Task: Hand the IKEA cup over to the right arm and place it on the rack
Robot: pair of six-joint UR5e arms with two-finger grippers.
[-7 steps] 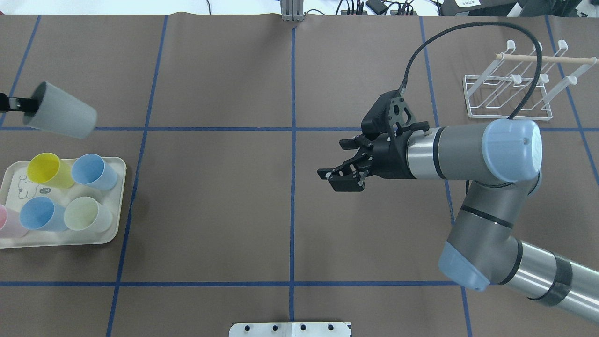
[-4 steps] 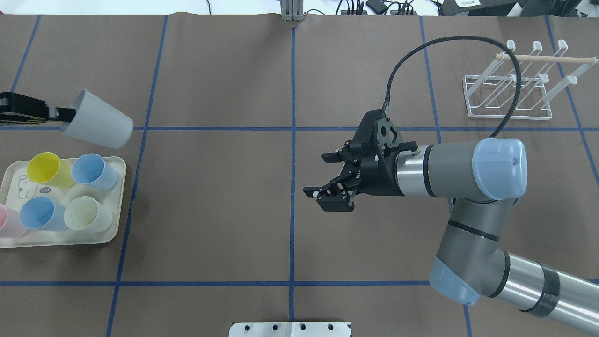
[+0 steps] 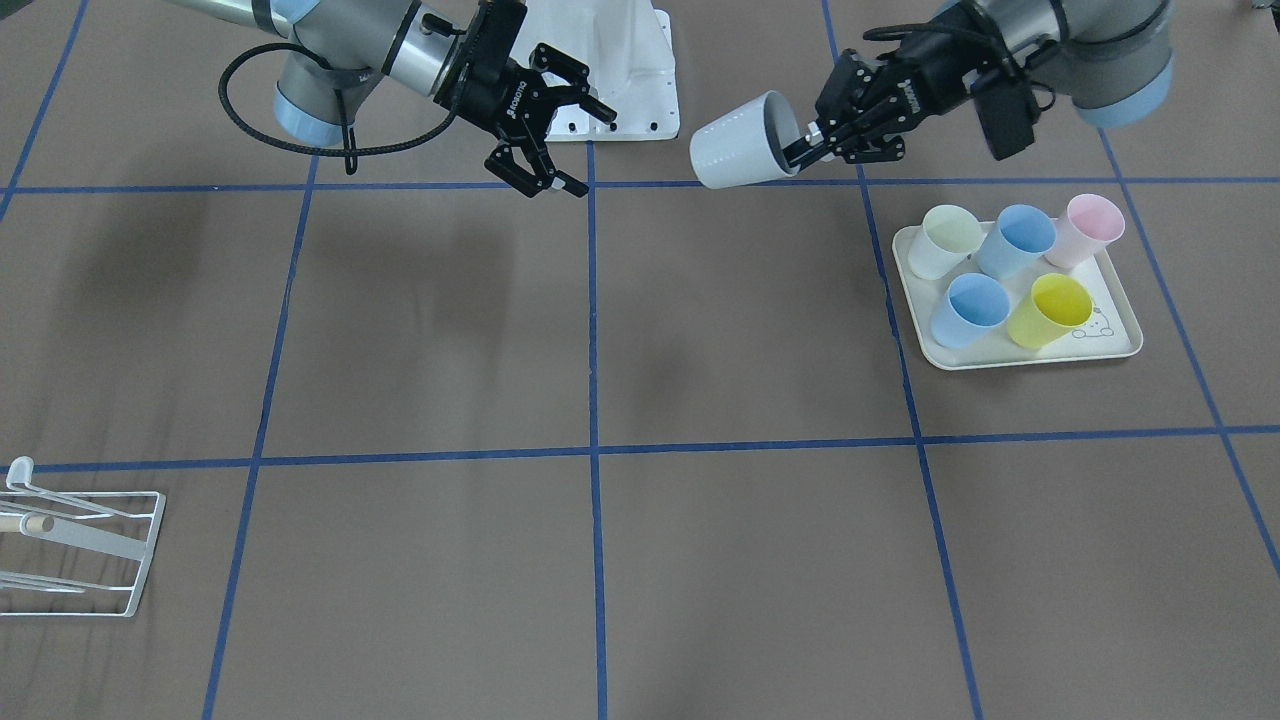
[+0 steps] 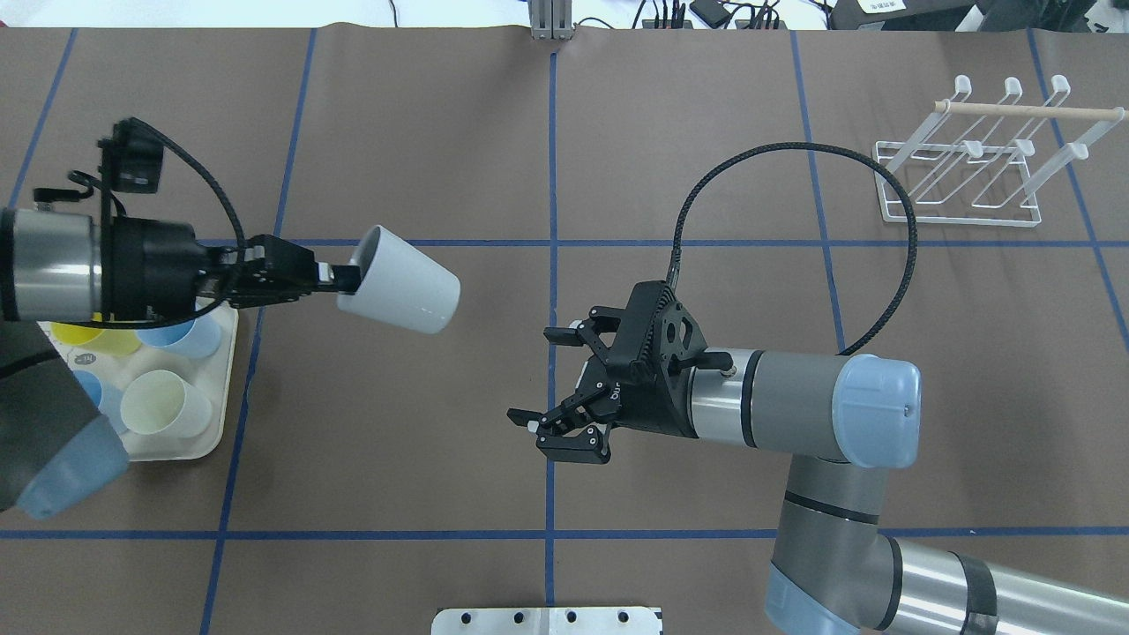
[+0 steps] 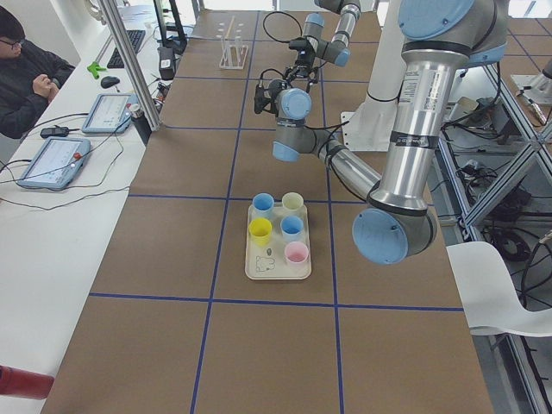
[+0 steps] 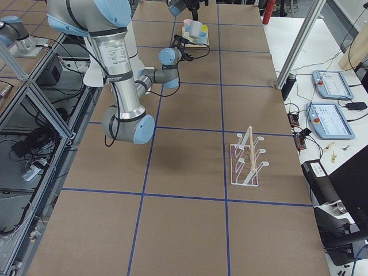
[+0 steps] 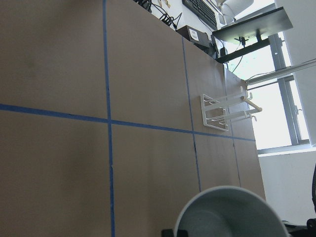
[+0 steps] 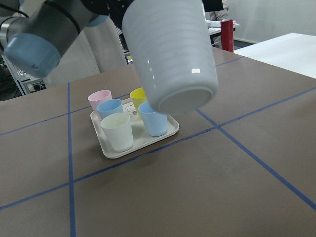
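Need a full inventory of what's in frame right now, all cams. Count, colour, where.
pale grey plastic cup: 1, grey-white, held on its side above the table, left of centre
small plastic cups: 5, two blue, yellow, pink, pale green, upright on the tray
cream rectangular tray: 1, cream with a printed drawing, robot's left side of the table
white wire rack with wooden rod: 1, white, far right of the table, nothing on it
brown table cover: 1, brown with blue tape grid
red bottle: 1, red, side bench
tablets: 2, blue-grey, side bench
person: 1, dark top, at the side bench
left tool: 1, black, shut on the grey cup's rim
right tool: 1, black, open, empty, near table centre
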